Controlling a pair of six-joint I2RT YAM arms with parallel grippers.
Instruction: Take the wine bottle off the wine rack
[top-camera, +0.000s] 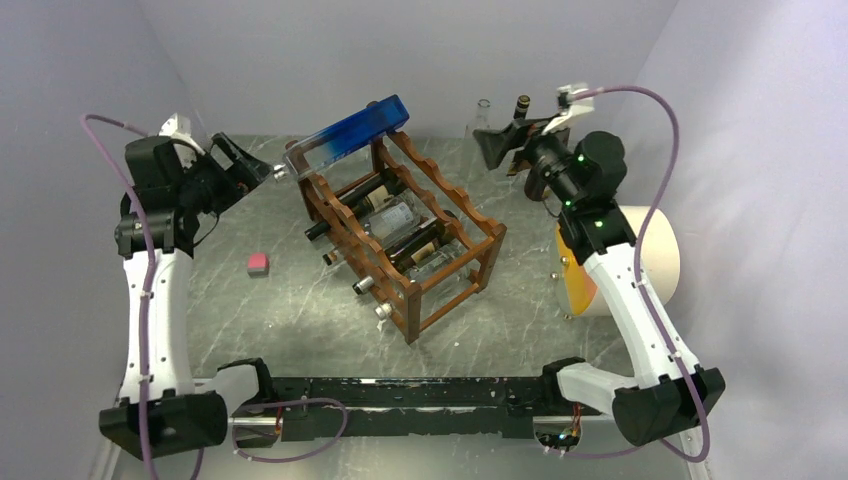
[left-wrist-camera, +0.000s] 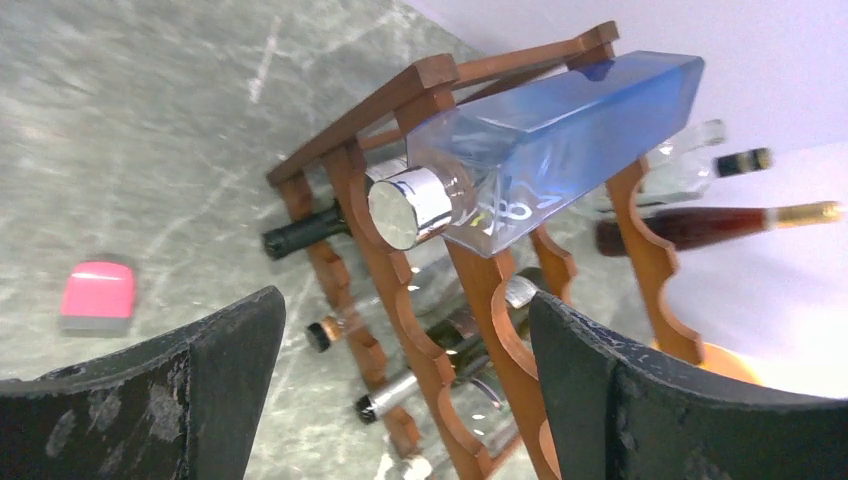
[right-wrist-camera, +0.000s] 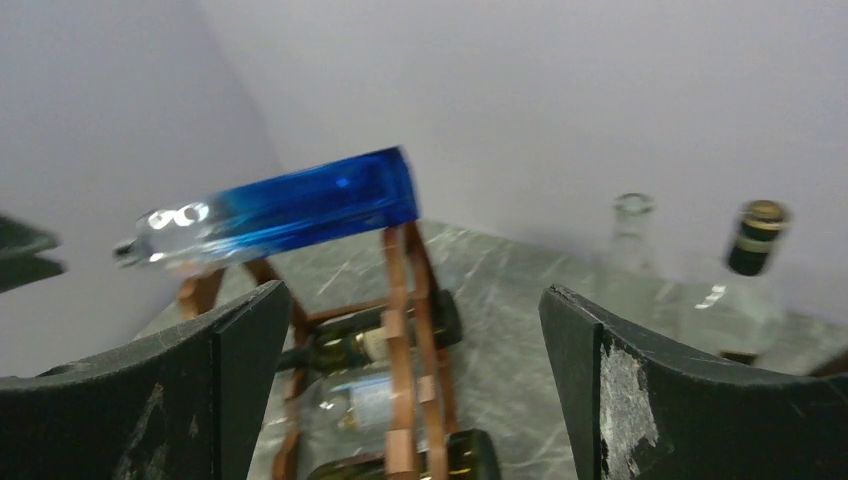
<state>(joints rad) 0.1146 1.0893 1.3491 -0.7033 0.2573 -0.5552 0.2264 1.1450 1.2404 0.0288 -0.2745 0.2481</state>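
The left gripper (top-camera: 258, 168) hangs at the far left with its fingers (left-wrist-camera: 200, 390) spread wide and holding nothing. It points at the silver cap (left-wrist-camera: 405, 205) of the blue bottle (top-camera: 350, 135) and, in the top view, is just short of it. Near of the gripper a pink block (top-camera: 258, 263) lies on the table (top-camera: 280, 320).

In the middle stands the rack (top-camera: 445, 285), set at an angle. The blue bottle lies across its top tier, with the cap end low and jutting past the left end and the blue end raised toward the far right. More bottles (top-camera: 395, 215) fill the tiers below.

Right of the rack and clear of it, the right gripper (top-camera: 497, 148) is raised, its fingers parted and empty. Behind it, at the far edge, stand a clear bottle (top-camera: 484, 110) and a dark bottle (top-camera: 521, 105). A white roll (top-camera: 650, 250) with an orange end lies behind the right arm.
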